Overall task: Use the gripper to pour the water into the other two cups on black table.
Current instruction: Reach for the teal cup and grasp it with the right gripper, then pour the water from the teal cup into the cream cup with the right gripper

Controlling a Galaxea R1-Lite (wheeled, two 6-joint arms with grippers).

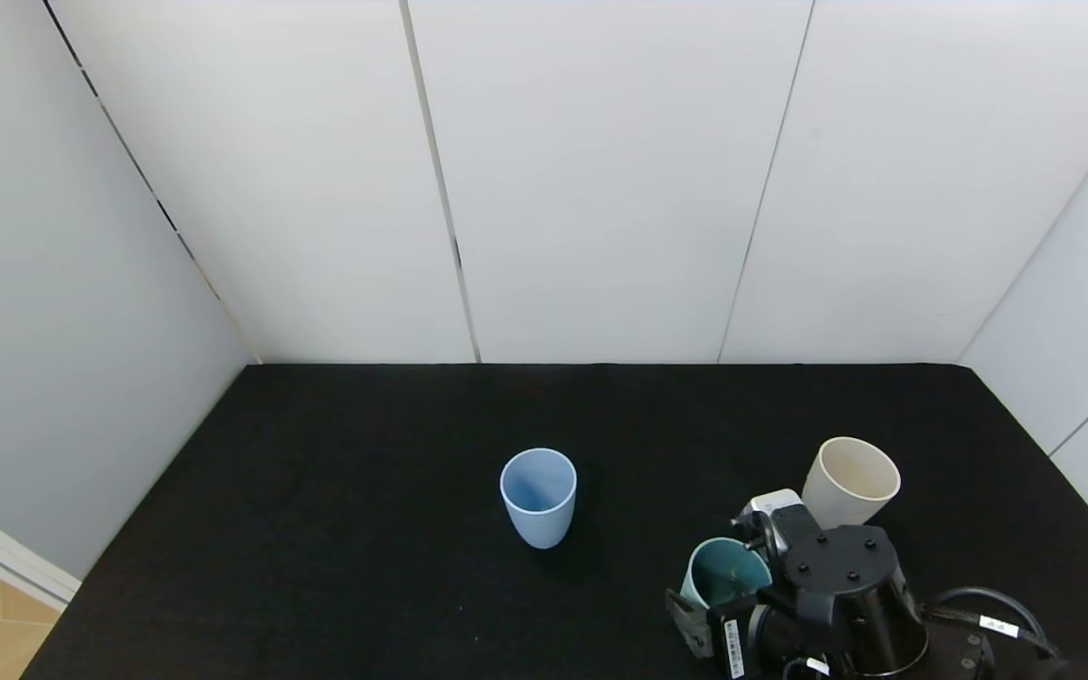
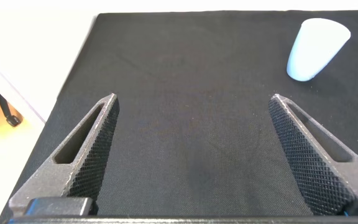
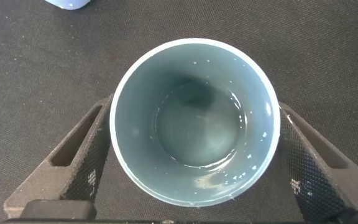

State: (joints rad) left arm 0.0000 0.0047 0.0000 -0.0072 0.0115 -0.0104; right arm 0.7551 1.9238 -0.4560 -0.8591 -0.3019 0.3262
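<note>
The pale teal cup (image 1: 723,571) stands near the front right of the black table (image 1: 336,529). Its dark inside holds a shallow pool of clear water (image 3: 197,134), with droplets on the wall. My right gripper (image 1: 725,604) is open, with one finger on each side of this cup (image 3: 194,121); the rim hides whether the fingers touch it. The cream-beige cup (image 1: 851,482) stands just behind the right arm. The periwinkle blue cup (image 1: 538,510) stands at the table's middle and also shows in the left wrist view (image 2: 316,50). My left gripper (image 2: 193,99) is open and empty over bare cloth.
White wall panels (image 1: 601,189) enclose the table at the back and both sides. The right arm's black body and cables (image 1: 846,604) fill the front right corner. The table's left edge (image 2: 73,74) shows in the left wrist view.
</note>
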